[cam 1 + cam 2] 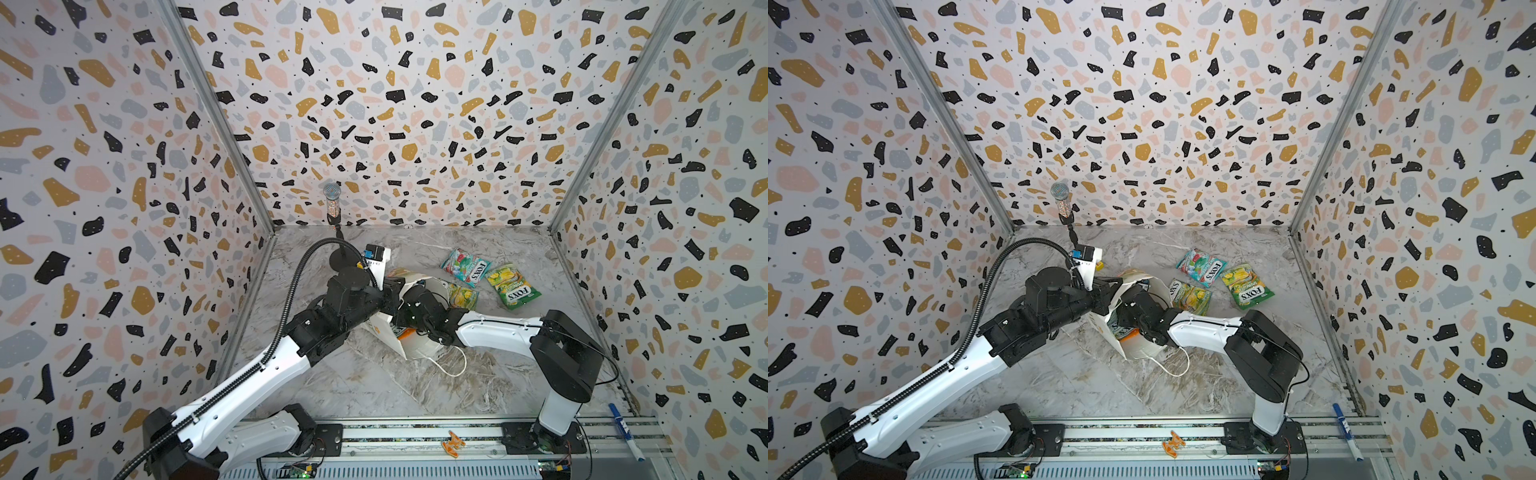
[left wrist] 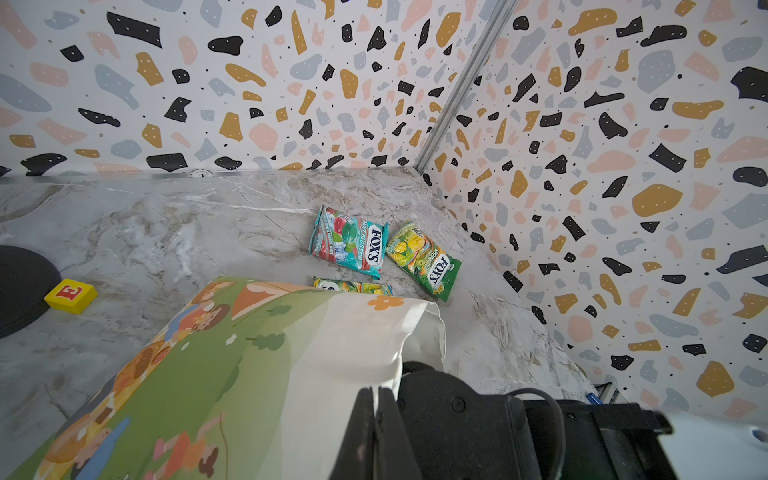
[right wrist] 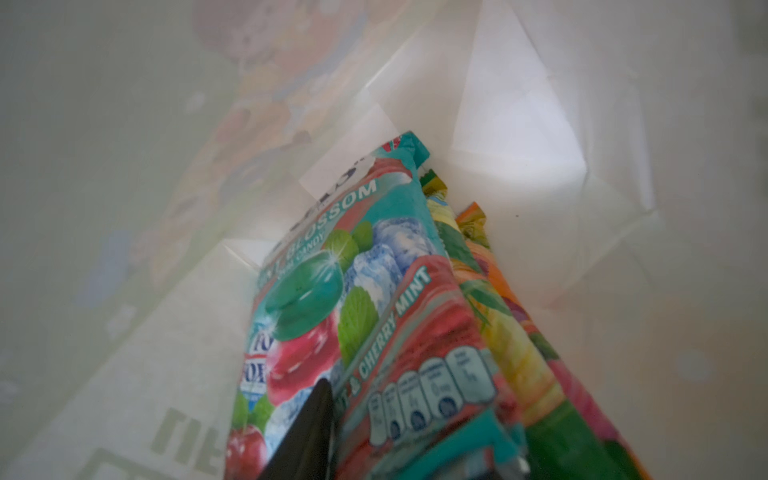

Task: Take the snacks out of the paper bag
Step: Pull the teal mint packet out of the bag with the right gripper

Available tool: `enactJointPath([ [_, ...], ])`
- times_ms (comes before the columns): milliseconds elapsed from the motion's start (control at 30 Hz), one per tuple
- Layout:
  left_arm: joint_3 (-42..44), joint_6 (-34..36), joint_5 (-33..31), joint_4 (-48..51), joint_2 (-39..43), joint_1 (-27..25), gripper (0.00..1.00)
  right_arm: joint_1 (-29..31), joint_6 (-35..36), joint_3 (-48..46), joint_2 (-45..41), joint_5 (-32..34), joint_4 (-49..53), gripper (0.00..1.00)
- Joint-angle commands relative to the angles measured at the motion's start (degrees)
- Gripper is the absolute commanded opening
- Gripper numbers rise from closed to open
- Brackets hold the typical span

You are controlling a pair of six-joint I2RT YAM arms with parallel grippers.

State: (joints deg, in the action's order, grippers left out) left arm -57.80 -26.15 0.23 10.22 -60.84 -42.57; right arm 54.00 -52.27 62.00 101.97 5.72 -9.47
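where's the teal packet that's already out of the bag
In both top views the teal packet lies flat on the table, back right of the bag, with a green packet close on its right.

A lab-style robot test booth: terrazzo-print panel walls (image 1: 374, 104) box in a marble-look table (image 1: 374, 382), with robot arms (image 1: 498, 328) bolted to a slotted metal rail (image 1: 395, 434) beside a bare circuit board (image 1: 301, 471).

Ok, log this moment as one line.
left gripper: shut on paper bag rim | right gripper: inside bag, at teal packet | table: three snacks out
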Motion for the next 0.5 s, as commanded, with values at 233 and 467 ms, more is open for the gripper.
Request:
enactJointPath([
  [233,-0.6,0.8,-5.7,-0.9,1.4,-0.2,0.00,0.0,4.5,-3.7,-5.5,-3.9,-5.8,0.00],
  [467,-0.4,0.1,-9.8,-0.4,1.4,-0.2,0.00,-0.1,10.0,-6.5,-12.1,-7.8,-4.2,0.00],
])
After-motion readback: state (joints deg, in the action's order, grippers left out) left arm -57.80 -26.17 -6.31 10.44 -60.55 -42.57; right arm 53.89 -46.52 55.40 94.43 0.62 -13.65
